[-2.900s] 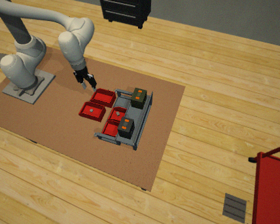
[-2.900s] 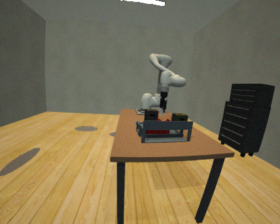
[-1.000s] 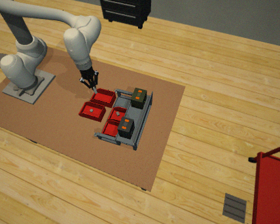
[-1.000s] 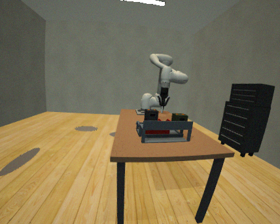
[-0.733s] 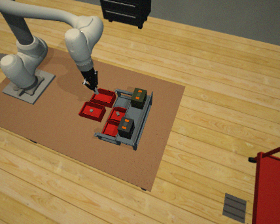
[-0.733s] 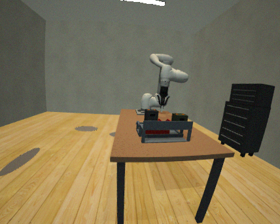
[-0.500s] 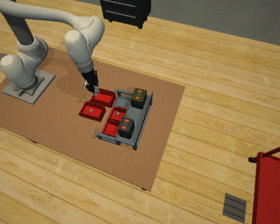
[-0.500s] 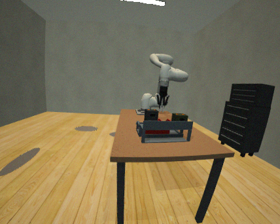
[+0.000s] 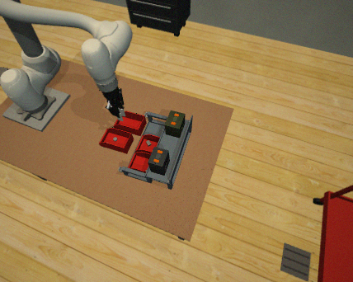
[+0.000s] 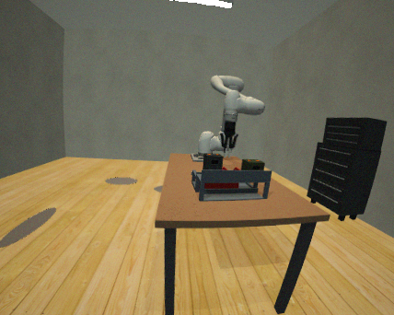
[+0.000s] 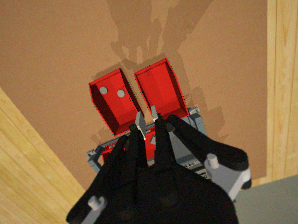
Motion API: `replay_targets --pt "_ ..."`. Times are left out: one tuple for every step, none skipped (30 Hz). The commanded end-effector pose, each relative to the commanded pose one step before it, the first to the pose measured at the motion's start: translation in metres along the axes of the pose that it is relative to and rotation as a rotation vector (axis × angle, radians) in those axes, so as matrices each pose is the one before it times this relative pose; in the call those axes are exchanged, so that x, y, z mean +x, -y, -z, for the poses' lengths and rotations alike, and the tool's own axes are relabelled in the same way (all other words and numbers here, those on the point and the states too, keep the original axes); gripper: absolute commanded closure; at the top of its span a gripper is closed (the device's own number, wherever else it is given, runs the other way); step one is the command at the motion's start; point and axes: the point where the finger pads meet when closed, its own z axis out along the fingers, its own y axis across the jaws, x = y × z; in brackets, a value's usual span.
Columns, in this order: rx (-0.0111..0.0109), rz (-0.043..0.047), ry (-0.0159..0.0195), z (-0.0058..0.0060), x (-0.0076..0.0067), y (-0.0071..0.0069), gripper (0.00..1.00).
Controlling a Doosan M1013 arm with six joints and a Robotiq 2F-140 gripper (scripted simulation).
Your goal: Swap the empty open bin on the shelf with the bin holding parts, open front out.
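The empty red bin (image 9: 130, 123) (image 11: 159, 89) stands upright on the table beside the shelf. The red bin with parts (image 9: 110, 142) (image 11: 110, 107) stands next to it, with a narrow space between them; two grey parts show inside in the wrist view. The grey shelf (image 9: 179, 154) (image 10: 236, 176) has a bare gap (image 9: 155, 129) at one end of its lower level, beside two red bins. My gripper (image 9: 121, 115) (image 10: 228, 149) (image 11: 148, 114) is slightly open and empty, pointing down above the bins on the table. Its fingertips overlap the near ends of both in the wrist view.
On the shelf, one red bin (image 9: 143, 143) holds a grey part and another red bin (image 9: 138, 162) stands beside it. A green box (image 9: 175, 124) (image 10: 253, 165) and a dark grey box (image 9: 158, 161) (image 10: 213, 162) with orange marks stand on the upper board.
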Motion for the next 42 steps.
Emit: replay_targets --pt "-0.00540 -0.00335 -0.00186 0.00065 -0.00087 0.00079 0.76" --pt "0.00000 0.00000 0.00000 0.00000 0.00000 0.00000 0.76" --pt "0.00000 0.00000 0.00000 0.00000 0.00000 0.00000 0.76" --pt "0.00000 0.00000 0.00000 0.00000 0.00000 0.00000 0.76" --pt "0.00000 0.00000 0.00000 0.00000 0.00000 0.00000 0.76" --pt "0.00000 0.00000 0.00000 0.00000 0.00000 0.00000 0.76" --pt "0.00000 0.00000 0.00000 0.00000 0.00000 0.00000 0.76" --pt "0.00000 0.00000 0.00000 0.00000 0.00000 0.00000 0.76" --pt "0.00000 0.00000 0.00000 0.00000 0.00000 0.00000 0.76" --pt "0.00000 0.00000 0.00000 0.00000 0.00000 0.00000 0.76" --pt "0.00000 0.00000 0.00000 0.00000 0.00000 0.00000 0.76" --pt "0.00000 0.00000 0.00000 0.00000 0.00000 0.00000 0.76" --pt "0.00000 0.00000 0.00000 0.00000 0.00000 0.00000 0.76" --pt "0.00000 0.00000 0.00000 0.00000 0.00000 0.00000 0.76" --pt "0.00000 0.00000 0.00000 0.00000 0.00000 0.00000 0.76" --pt "0.00000 0.00000 0.00000 -0.00002 0.00000 0.00000 0.76" --pt "0.00000 0.00000 0.00000 -0.00006 0.00000 0.00000 0.76" --pt "0.00000 0.00000 0.00000 -0.00010 0.00000 0.00000 0.76" --pt "0.00000 0.00000 0.00000 -0.00017 0.00000 0.00000 0.76" --pt "0.00000 0.00001 0.00000 -0.00024 0.00000 0.00000 0.76" --pt "-0.00001 0.00001 0.00000 -0.00032 0.00000 0.00000 0.76" --pt "-0.00001 0.00001 0.00000 -0.00041 0.00000 0.00000 0.76" --pt "0.00000 0.00000 0.00000 0.00000 0.00000 0.00000 0.76" --pt "0.00000 0.00000 0.00000 0.00000 0.00000 0.00000 0.76" --pt "-0.00001 0.00001 0.00000 -0.00051 0.00000 0.00000 0.76" --pt "-0.00001 0.00002 0.00000 -0.00061 0.00000 0.00000 0.76" --pt "-0.00001 0.00002 0.00000 -0.00071 0.00000 0.00000 0.76" --pt "-0.00002 0.00002 -0.00001 -0.00082 0.00000 0.00000 0.76" --pt "-0.00002 0.00002 -0.00001 -0.00093 0.00000 0.00000 0.76" --pt "0.00000 0.00000 0.00000 -0.00104 0.00000 0.00000 0.76" --pt "0.00000 0.00000 0.00000 -0.00114 0.00000 0.00000 0.76" --pt "0.00000 0.00000 0.00000 -0.00125 0.00000 0.00000 0.76" --pt "0.00000 0.00000 0.00000 -0.00135 0.00000 0.00000 0.76" --pt "0.00000 0.00000 0.00000 -0.00145 0.00000 0.00000 0.76" --pt "0.00000 0.00000 0.00000 -0.00155 0.00000 0.00000 0.76" --pt "0.00000 0.00000 0.00000 -0.00164 0.00000 0.00000 0.76" --pt "0.00000 0.00000 0.00000 -0.00172 0.00000 0.00001 0.76" --pt "0.00000 0.00000 0.00000 -0.00180 0.00000 0.00001 0.76" --pt "0.00000 0.00000 0.00000 -0.00187 0.00000 0.00001 0.76" --pt "0.00000 0.00000 0.00000 0.00000 0.00000 0.00000 0.76" --pt "0.00000 0.00000 0.00000 0.00000 0.00000 0.00000 0.76" --pt "0.00000 0.00000 0.00000 -0.00193 -0.00001 0.00001 0.76"
